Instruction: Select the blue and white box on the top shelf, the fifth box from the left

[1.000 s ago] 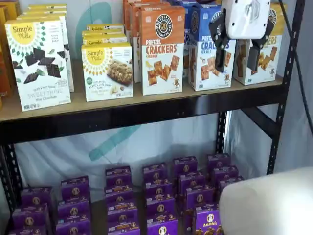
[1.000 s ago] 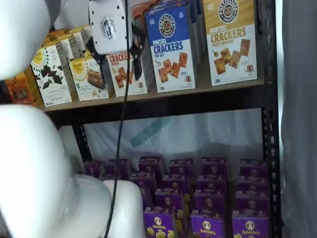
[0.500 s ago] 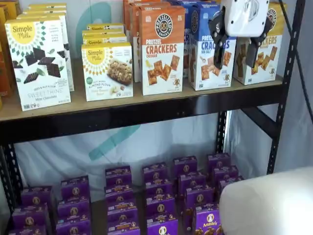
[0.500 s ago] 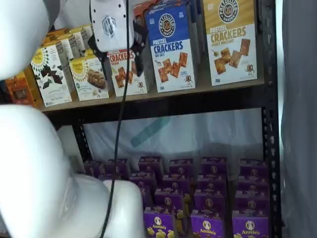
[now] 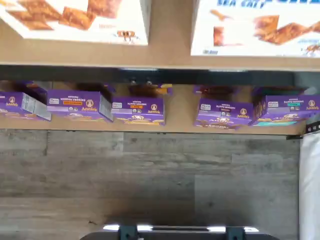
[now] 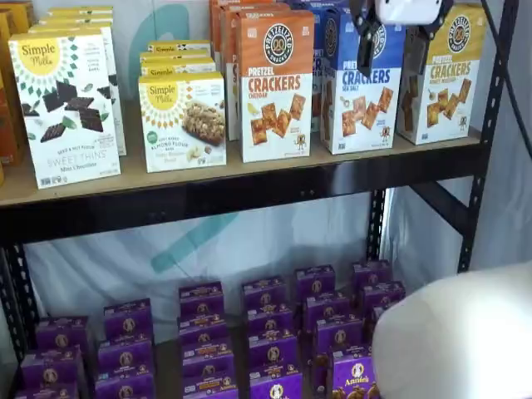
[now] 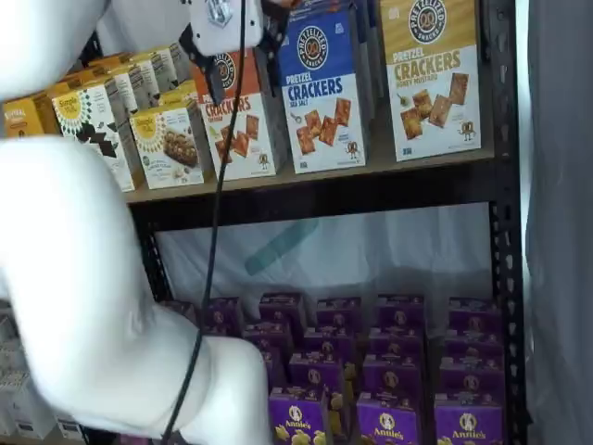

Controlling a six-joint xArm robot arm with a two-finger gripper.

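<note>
The blue and white box stands on the top shelf, with "PRETZEL CRACKERS SEA SALT" in blue and square crackers pictured. It shows in both shelf views. Its white lower part is in the wrist view. My gripper hangs from the view's top edge in front of the box's blue upper part. Its two black fingers stand apart with a plain gap, open and empty. In a shelf view the gripper appears between the orange-topped box and the blue one.
An orange-topped cheddar box stands left of the blue box and a yellow-topped box right of it. Simple Mills boxes stand further left. Purple boxes fill the lower level. My white arm fills the foreground.
My gripper has risen from in front of the box's lower half to its top, now partly cut by the view's edge. The fingers stayed apart. The boxes have not moved.
</note>
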